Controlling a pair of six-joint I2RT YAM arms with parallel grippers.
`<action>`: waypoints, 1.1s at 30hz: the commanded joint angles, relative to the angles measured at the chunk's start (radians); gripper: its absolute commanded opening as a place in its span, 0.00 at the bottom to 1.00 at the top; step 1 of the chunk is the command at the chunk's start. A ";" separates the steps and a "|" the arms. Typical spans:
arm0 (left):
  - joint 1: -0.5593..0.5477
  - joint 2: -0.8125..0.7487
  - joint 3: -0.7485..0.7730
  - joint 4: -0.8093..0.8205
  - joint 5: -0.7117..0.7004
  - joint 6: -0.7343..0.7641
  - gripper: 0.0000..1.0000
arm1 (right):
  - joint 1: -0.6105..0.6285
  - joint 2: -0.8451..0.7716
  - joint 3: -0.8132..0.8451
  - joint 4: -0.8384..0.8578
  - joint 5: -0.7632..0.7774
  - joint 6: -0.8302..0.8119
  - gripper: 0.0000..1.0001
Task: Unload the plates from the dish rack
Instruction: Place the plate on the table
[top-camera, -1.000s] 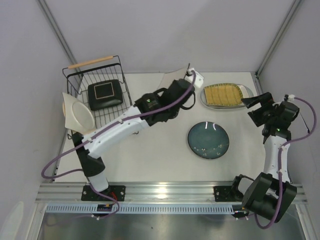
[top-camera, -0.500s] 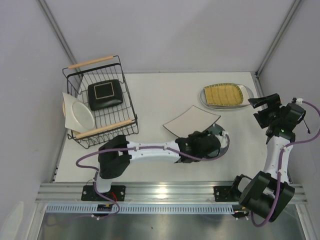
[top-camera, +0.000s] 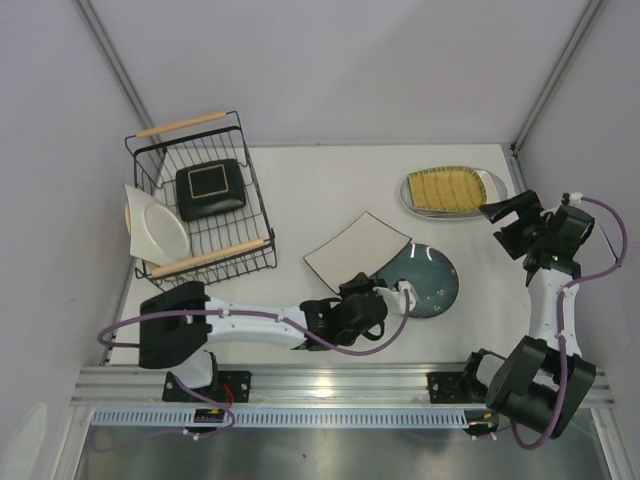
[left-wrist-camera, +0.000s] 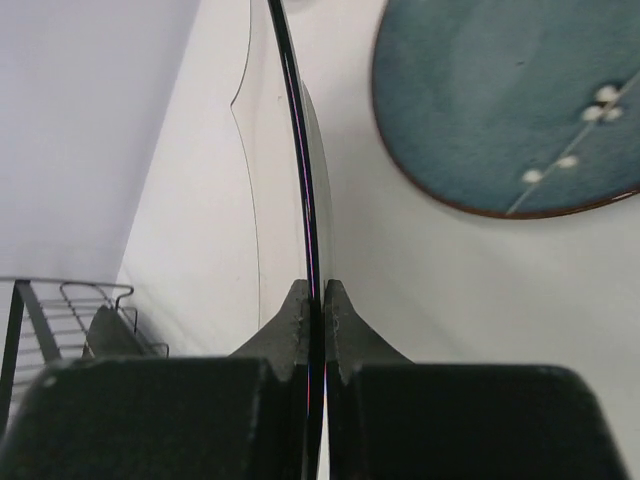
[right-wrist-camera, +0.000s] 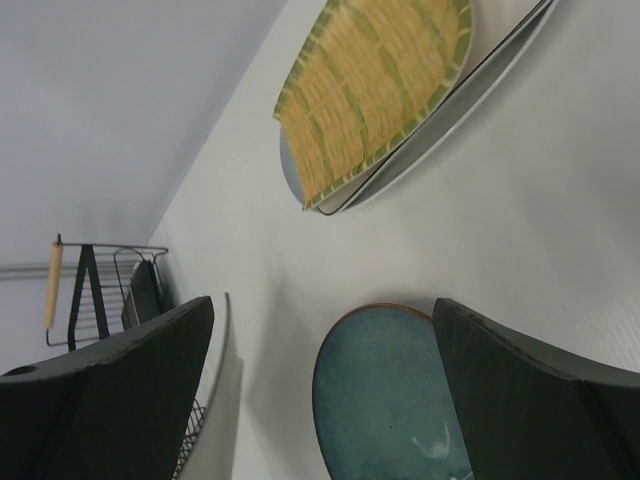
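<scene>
Left fingers (left-wrist-camera: 288, 325) — tight on square plate (top-camera: 355, 250)

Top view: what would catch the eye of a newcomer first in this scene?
The left gripper is shut on the edge of a tilted white square plate, mid-table beside the dark teal plate. At back left, the dish rack holds a dark square plate.
</scene>
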 joint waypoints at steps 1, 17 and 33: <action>0.004 -0.176 -0.063 0.246 -0.115 0.006 0.00 | 0.076 0.030 0.013 -0.052 0.016 -0.106 1.00; -0.004 -0.092 -0.324 0.367 -0.103 -0.008 0.00 | 0.239 0.013 -0.073 -0.100 0.168 -0.132 1.00; -0.149 0.021 -0.458 0.455 -0.017 0.021 0.00 | 0.265 0.053 -0.098 -0.040 0.159 -0.108 1.00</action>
